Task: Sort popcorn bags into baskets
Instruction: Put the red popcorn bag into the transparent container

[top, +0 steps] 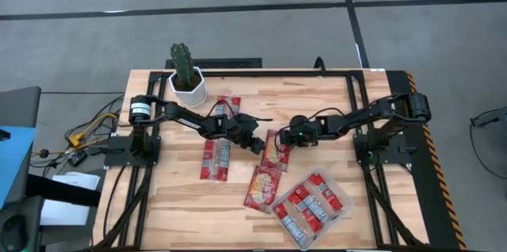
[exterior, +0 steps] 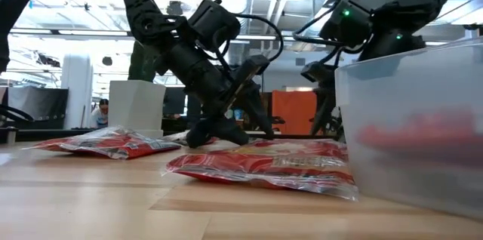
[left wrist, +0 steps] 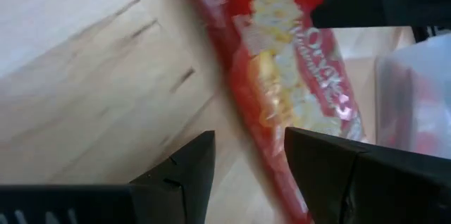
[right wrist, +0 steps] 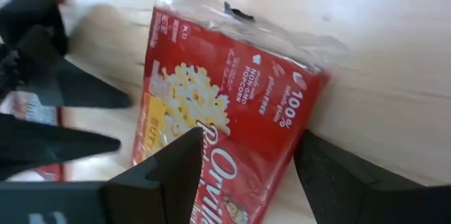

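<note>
A wide red popcorn bag with a yellow centre lies flat mid-table between both grippers. My left gripper is open, low at the bag's left long edge. My right gripper is open above the same bag, one finger on either side of its width. A second wide bag lies nearer. Narrower packets lie at the left and farther back. The clear tray holds several packets. My left gripper has its open fingers down at the bag's left long edge, slanting from the table's left. I cannot tell whether they touch the bag. My right gripper hangs over the bag's end with its fingers apart. No touch shows.
A white pot with a green cactus stands at the far left of the table, beside the left arm. The two grippers are close together mid-table. Bare wood lies at the near left and far right.
</note>
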You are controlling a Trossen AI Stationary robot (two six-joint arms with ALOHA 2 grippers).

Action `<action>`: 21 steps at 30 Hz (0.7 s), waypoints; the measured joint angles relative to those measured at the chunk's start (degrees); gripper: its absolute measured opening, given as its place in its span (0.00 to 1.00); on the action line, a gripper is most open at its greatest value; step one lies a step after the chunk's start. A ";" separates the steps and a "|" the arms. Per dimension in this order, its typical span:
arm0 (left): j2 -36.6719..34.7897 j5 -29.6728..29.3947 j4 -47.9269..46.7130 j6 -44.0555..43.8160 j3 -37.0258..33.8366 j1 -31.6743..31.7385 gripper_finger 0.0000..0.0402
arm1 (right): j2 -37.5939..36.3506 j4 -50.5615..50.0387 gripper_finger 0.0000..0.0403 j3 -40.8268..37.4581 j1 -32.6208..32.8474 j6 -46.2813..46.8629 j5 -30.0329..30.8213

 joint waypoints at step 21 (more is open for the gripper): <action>0.57 3.24 -1.18 2.90 0.66 0.38 0.41 | 3.86 1.44 0.03 5.27 -3.11 -9.56 0.68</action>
